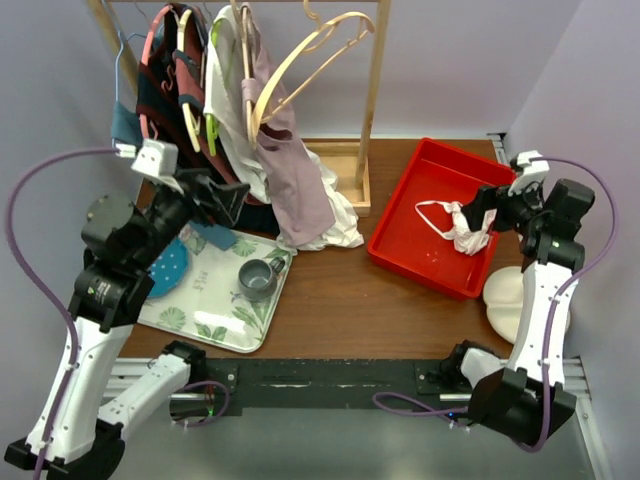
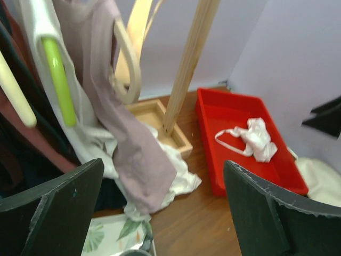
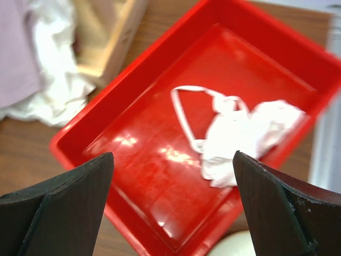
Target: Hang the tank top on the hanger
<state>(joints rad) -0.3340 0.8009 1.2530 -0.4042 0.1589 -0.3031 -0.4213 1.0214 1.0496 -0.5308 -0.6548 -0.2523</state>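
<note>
**Top view.** The tank top [image 1: 300,185] is thin, limp mauve cloth. It hangs lengthwise from the rack, and its hem sags onto a heap of white shirt [image 1: 340,225]. Its upper end seems caught near one tip of the hanger [image 1: 310,50], which is pale curved wood tilted on the rail. The left gripper [image 1: 222,200] is just beside the cloth. The right gripper [image 1: 478,215] is well apart, over a red bin [image 1: 420,250], so the left arm looks better placed.

**Left wrist.** The fingers [image 2: 58,208] are spread wide and hold nothing. The tank top [image 2: 133,154] lies straight ahead between them and runs top to bottom. The hanger [image 2: 138,24] is above it, smooth and pale.

**Right wrist.** The fingers [image 3: 64,197] are also wide apart and hold nothing. A small white garment [image 3: 234,138] lies crumpled in the glossy bin [image 3: 133,133]. The tank top [image 3: 16,48] shows only at the far left edge.
</note>
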